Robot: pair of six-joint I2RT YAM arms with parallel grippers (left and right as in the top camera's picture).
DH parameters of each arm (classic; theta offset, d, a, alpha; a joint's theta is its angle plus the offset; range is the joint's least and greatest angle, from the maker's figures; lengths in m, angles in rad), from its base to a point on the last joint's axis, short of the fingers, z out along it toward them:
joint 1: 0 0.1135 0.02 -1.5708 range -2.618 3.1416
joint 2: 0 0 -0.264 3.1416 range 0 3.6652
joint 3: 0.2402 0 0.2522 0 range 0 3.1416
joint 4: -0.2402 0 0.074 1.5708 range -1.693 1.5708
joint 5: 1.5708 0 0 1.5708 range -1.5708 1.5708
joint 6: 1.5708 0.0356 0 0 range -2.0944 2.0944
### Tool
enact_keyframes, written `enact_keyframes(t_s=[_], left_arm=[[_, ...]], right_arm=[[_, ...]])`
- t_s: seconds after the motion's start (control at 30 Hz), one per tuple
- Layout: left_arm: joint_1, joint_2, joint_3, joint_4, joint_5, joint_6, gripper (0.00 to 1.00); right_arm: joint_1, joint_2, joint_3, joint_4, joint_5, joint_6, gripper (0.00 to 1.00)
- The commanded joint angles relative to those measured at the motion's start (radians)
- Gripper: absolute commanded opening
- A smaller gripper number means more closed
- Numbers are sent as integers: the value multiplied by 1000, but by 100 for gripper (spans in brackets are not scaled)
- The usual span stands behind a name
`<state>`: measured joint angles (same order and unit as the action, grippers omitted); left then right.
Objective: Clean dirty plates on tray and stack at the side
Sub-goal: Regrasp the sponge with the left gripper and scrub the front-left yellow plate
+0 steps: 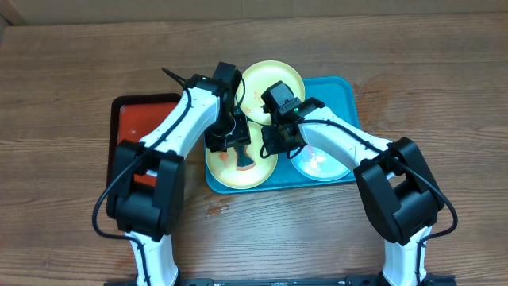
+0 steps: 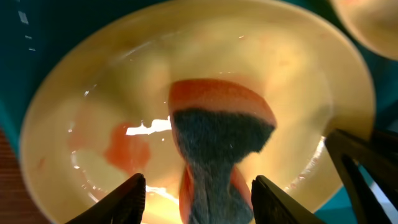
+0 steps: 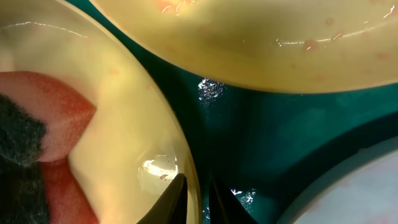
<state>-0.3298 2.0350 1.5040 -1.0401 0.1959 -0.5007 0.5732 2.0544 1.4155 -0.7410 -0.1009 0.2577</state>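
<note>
A lime-green plate lies at the front left of the turquoise tray. My left gripper stands over it, closing on an orange sponge with a dark scouring face. In the left wrist view the sponge stands between my fingers on the wet plate, beside an orange smear. My right gripper is shut on that plate's right rim, as the right wrist view shows. A second lime-green plate sits at the back. A pale mint-white plate sits at the right.
A red black-rimmed tray lies left of the turquoise tray, partly under my left arm. The back plate has small orange specks. Wet tray floor shows between the plates. Wooden table surrounds everything.
</note>
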Motion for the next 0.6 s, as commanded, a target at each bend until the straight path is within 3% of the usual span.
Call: enact_keyframes(t_s=[0.0,0.13,0.27,0.33,0.57], left_arm=[[-5,46,-9,11,34,8,52],[-5,66,-9,22,42,8,40],[-5,68,-9,21,36,8,13],[-5,68,-9,20,10,8,4],[2,66,-8,-38,-377,-28,4]], right_arm=[[3,13,6,7,-5,4,15],[3,13,6,10,-5,4,15],[3,13,6,10,-5,4,15],[3,13,6,11,-5,4,15],[3,13,6,10,-5,4,15]])
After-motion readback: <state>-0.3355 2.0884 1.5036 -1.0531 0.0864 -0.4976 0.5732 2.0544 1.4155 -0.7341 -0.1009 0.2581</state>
